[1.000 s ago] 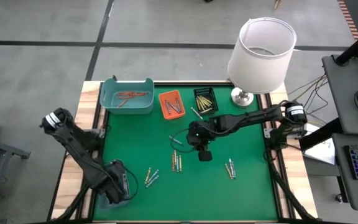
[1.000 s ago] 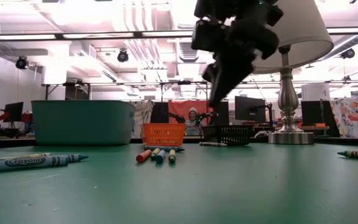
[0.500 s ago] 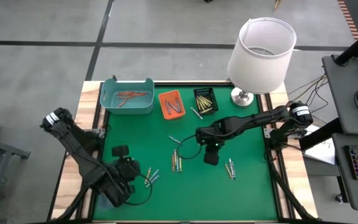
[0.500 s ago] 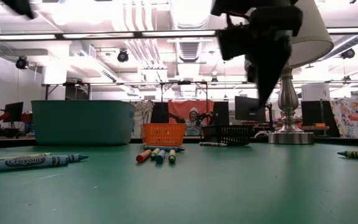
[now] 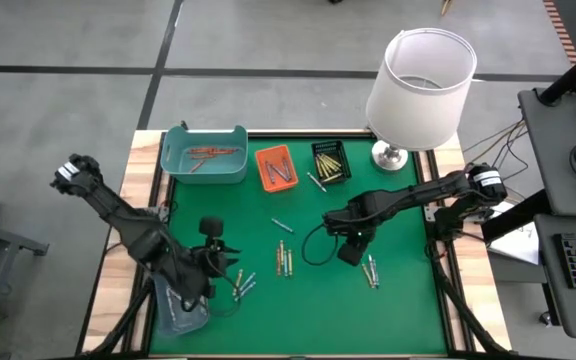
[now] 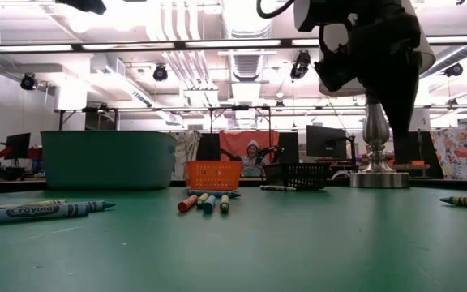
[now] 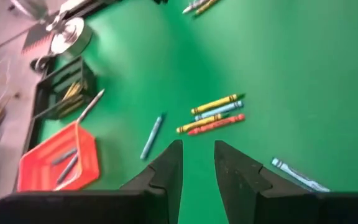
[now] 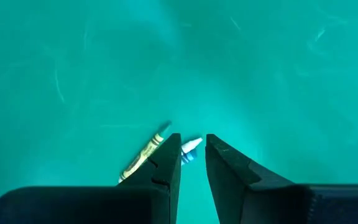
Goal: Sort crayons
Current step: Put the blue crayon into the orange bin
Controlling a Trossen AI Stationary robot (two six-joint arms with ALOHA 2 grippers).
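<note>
While loose crayons (image 5: 284, 260) lie scattered in small clusters across the green table (image 5: 398, 300), the right gripper (image 5: 351, 250) hangs above the mat just beside a yellow, white and blue trio (image 8: 160, 149), its fingers (image 8: 166, 163) parted by a narrow gap with nothing between them. Over the near-left side, the left gripper (image 5: 211, 252) hovers with fingers (image 7: 168, 171) likewise slightly apart and empty. More crayons rest in the teal tray (image 5: 204, 155), orange tray (image 5: 276, 167) and black tray (image 5: 330, 161) beside a lamp (image 5: 420, 85).
</note>
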